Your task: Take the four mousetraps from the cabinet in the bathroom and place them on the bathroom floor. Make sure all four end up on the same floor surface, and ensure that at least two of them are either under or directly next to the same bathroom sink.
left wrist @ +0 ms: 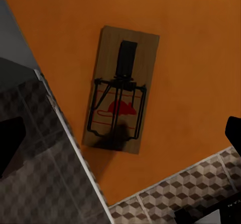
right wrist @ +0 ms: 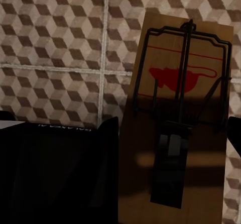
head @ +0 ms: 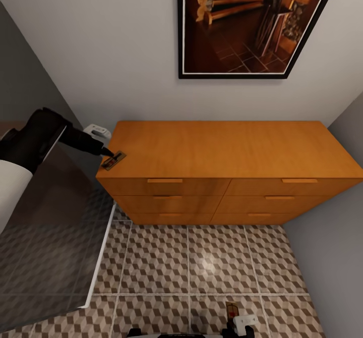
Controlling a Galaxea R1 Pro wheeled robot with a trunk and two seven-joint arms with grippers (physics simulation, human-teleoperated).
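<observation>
Left gripper (head: pixel 108 152) over trap (head: pixel 114 160) at cabinet (head: pixel 217 149) corner, jaws spread, unclenched. Right gripper (head: pixel 233 323) grasping second trap (right wrist: pixel 178 128). Risk: nudging the corner trap off the edge.

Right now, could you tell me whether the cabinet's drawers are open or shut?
Shut: all six drawer fronts of the cabinet sit flush, none pulled out. One mousetrap lies flat on its top.
</observation>
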